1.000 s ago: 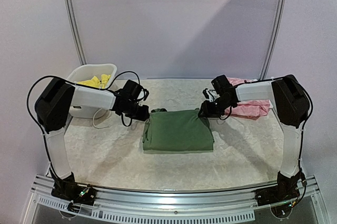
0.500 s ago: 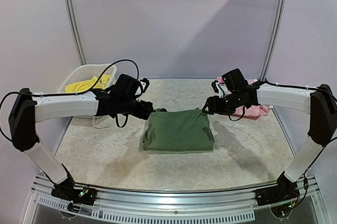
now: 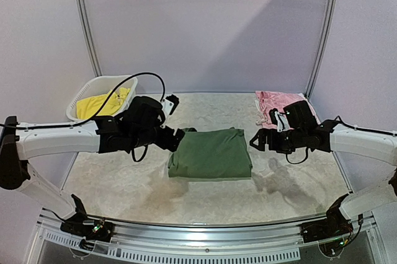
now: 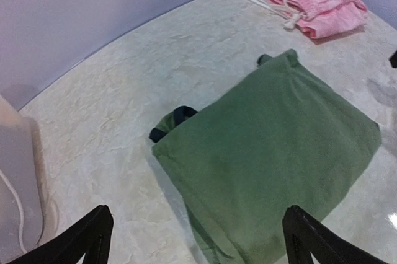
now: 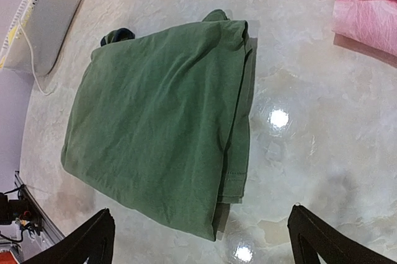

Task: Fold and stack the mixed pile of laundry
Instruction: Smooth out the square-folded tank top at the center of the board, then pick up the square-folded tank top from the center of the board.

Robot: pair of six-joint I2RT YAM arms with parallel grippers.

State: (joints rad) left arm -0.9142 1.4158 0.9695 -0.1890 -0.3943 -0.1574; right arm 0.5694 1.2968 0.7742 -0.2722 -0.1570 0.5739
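The olive-green garment (image 3: 211,154) lies folded into a rough rectangle mid-table, showing too in the left wrist view (image 4: 273,152) and the right wrist view (image 5: 161,127). A dark blue bit (image 4: 180,115) pokes out at its far left corner. A folded pink garment (image 3: 279,106) rests at the back right. Yellow fabric (image 3: 102,104) sits in the basket. My left gripper (image 3: 177,137) hovers open just off the green garment's left edge, holding nothing (image 4: 197,227). Off the right edge, my right gripper (image 3: 255,142) also stands open and empty (image 5: 201,227).
A white slotted basket (image 3: 84,93) stands at the back left with a cable trailing over it. Upright frame posts (image 3: 85,22) rise behind the table. The marbled tabletop (image 3: 124,177) ends at a metal rail at the near edge.
Both grippers have opened wide and let go of the green garment's far corners. Both arms have risen, the right one also moving outward towards the right side.
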